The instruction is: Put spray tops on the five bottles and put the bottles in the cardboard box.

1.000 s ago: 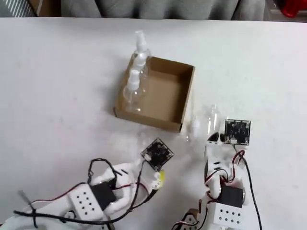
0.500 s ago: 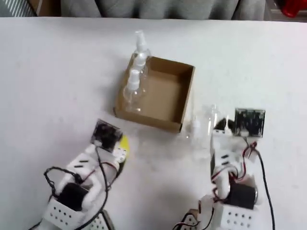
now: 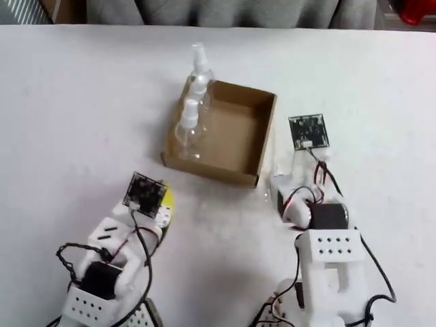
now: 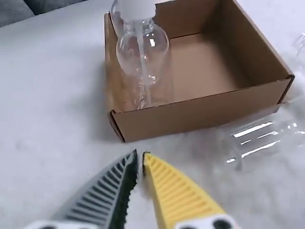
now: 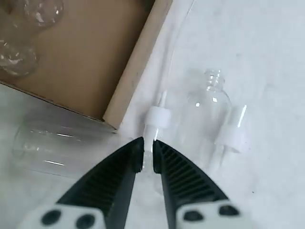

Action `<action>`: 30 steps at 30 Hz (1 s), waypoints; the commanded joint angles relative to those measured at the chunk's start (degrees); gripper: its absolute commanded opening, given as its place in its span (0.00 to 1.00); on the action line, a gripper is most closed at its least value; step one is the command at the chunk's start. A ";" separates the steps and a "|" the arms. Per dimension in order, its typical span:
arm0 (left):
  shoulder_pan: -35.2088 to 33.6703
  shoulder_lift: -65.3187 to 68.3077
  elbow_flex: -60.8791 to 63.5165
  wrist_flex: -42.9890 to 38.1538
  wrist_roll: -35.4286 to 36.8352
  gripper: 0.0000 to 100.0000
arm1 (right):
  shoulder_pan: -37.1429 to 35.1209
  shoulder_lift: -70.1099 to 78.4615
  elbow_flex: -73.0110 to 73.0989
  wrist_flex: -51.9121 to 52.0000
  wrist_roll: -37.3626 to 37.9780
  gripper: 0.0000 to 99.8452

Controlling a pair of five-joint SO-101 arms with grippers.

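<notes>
The cardboard box (image 3: 235, 136) lies open at mid-table, with three clear bottles (image 3: 189, 126) (image 3: 198, 71) standing capped along one of its walls. My right gripper (image 5: 148, 144) hangs just off the box's corner, nearly shut by a white spray top (image 5: 157, 118) whose thin tube points away from it. Beside that lie an uncapped bottle (image 5: 208, 110) and a second spray top (image 5: 232, 134). Another clear bottle (image 5: 55, 143) (image 4: 261, 138) lies on its side along the box's near wall. My left gripper (image 4: 138, 155) is shut and holds nothing, short of the box (image 4: 200, 112).
The right arm's body (image 3: 320, 218) stands close to the box's right corner. The left arm (image 3: 112, 252) sits at the table's front left. The table (image 3: 82, 122) is white, bare to the left and behind the box.
The left arm swung from the table's middle over to the front left. The right arm pushed forward to the box's right side, covering the bottle that lay there.
</notes>
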 commanded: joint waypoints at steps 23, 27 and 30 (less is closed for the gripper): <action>-0.22 -0.66 -0.09 1.85 -0.70 0.02 | 11.65 -4.09 1.32 -5.05 -17.58 0.08; -0.13 -0.66 -0.09 2.29 -0.70 0.02 | 13.85 -4.09 1.14 -5.14 -17.58 0.06; -0.40 -0.66 -0.09 2.37 -0.70 0.02 | 14.99 -4.09 1.05 -5.14 -17.32 0.05</action>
